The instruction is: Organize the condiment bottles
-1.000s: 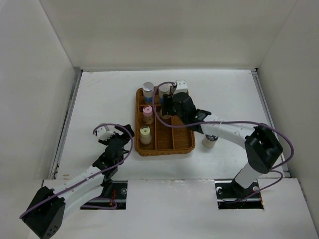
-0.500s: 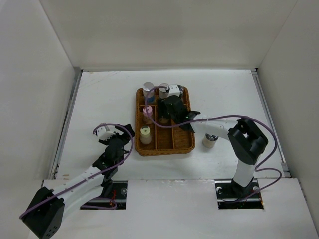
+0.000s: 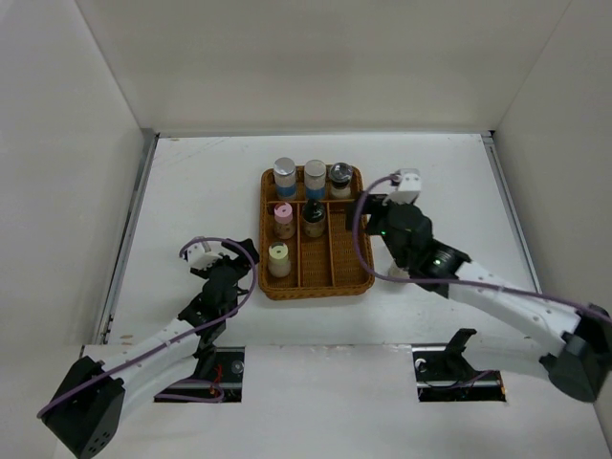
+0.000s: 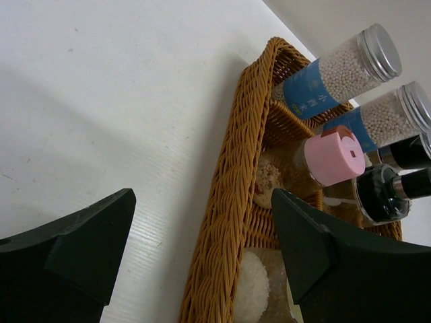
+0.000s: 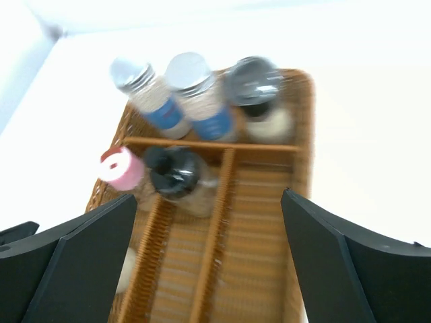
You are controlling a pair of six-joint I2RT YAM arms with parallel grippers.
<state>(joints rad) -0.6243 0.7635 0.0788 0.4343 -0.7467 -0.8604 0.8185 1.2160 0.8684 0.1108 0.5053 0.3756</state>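
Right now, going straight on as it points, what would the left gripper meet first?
Probably the wicker tray: its side wall sits between the open fingers of the left gripper. Depth is unclear.

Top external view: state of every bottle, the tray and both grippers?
Left silver-capped bottle: upright, tray's back row.
Right silver-capped bottle: upright, back row.
Back black-capped bottle: upright, back row's right end.
Pink-capped bottle: upright, left lane.
Middle black-capped bottle: upright, middle lane.
Yellow-capped bottle: upright, left lane, nearest.
Wicker tray: lying flat, holding six bottles.
Left gripper: open, empty.
Right gripper: open, empty.
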